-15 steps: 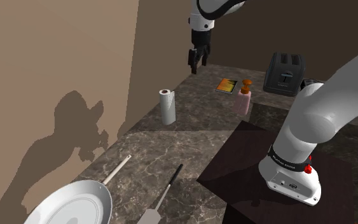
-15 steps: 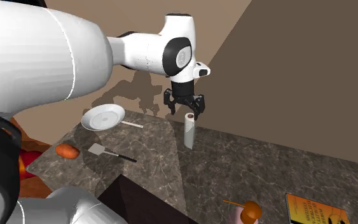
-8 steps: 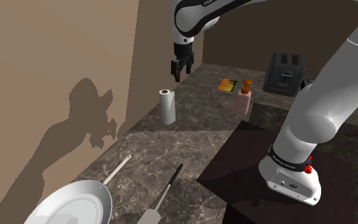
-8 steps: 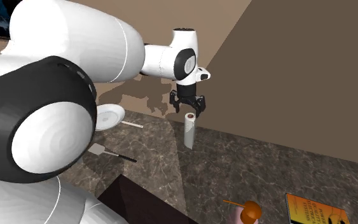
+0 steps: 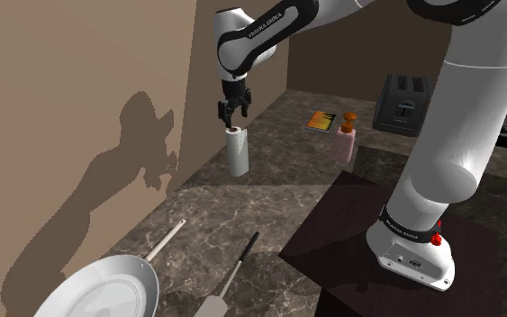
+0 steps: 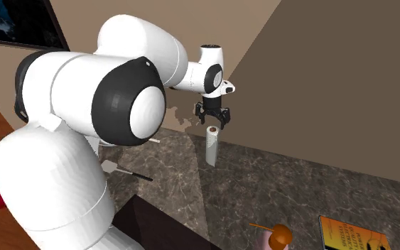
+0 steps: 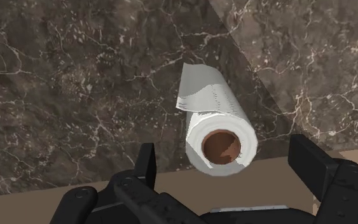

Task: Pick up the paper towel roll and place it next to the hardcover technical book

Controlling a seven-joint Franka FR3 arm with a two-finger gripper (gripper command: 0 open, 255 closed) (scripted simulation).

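Hanging just over the paper towel roll (image 5: 237,153), the hand (image 5: 233,114) has its fingers wide apart. The roll stands upright on the table (image 5: 269,185) near the wall. In the shoulder view the book (image 5: 320,121) lies at two o'clock from the roll, just beside a pink bottle (image 5: 344,141).

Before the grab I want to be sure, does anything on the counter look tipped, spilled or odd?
Nothing stands out. The paper towel roll stands upright below the open fingers, the pink bottle is upright, and the book lies flat.
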